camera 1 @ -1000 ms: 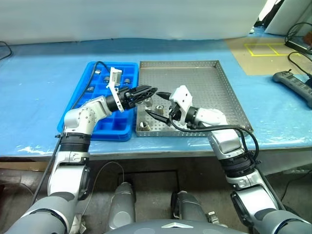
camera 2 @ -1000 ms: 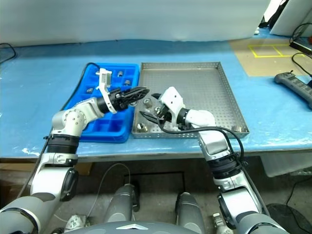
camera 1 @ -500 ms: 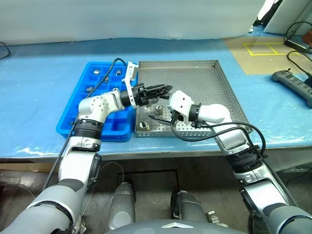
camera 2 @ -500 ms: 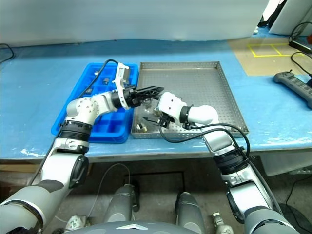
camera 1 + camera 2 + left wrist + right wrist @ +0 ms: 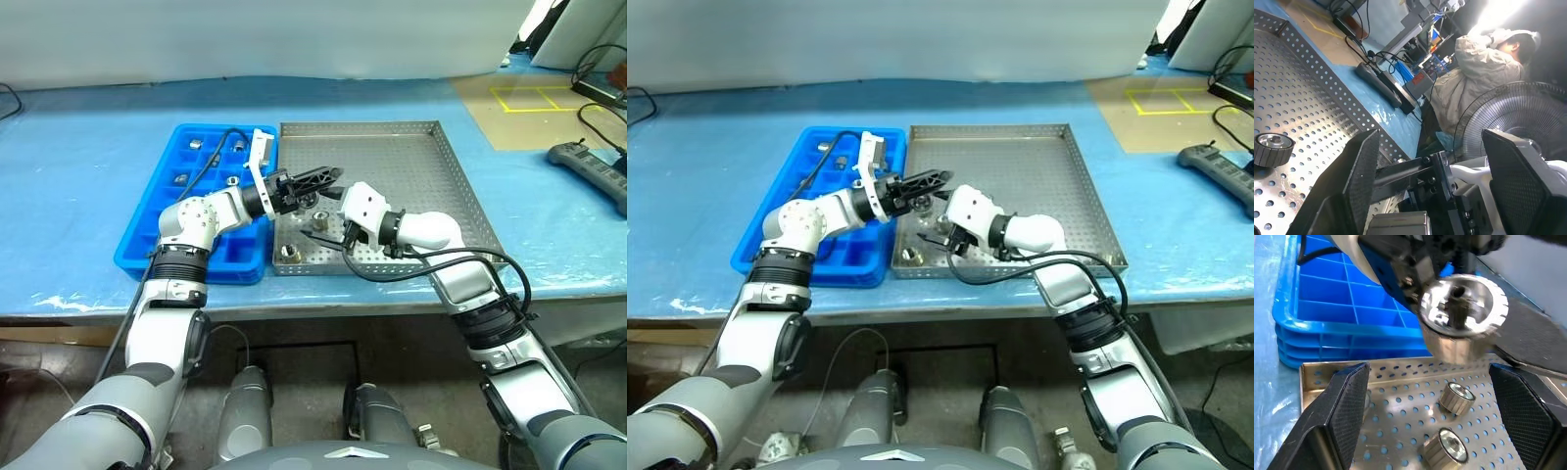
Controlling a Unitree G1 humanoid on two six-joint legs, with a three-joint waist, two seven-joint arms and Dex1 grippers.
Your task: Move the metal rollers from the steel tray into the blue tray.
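Observation:
The steel tray (image 5: 431, 166) lies mid-table with the blue tray (image 5: 137, 245) against its left side. Metal rollers stand near the steel tray's front left, one by the corner (image 5: 289, 252) and two more (image 5: 1457, 399) (image 5: 1444, 448). Others sit in blue tray compartments (image 5: 181, 179). My left gripper (image 5: 328, 180) reaches right over the steel tray's left part, open, with nothing between its pads (image 5: 1364, 166). My right gripper (image 5: 318, 217) faces it from the right, open just above the rollers. A ridged silver cylinder (image 5: 1462, 308) shows at the base of the left fingers; I cannot tell if it is a roller.
The blue table cover (image 5: 78, 147) runs wide on both sides. A black power strip (image 5: 588, 166) lies at the far right, beside yellow tape marks (image 5: 534, 98). A seated person (image 5: 1488, 58) and a fan (image 5: 1518, 122) are beyond the table's right end.
My left gripper has moved right, from the seam between the trays to over the steel tray, and its elbow has drawn in. The right gripper has rolled slightly. Both stay open.

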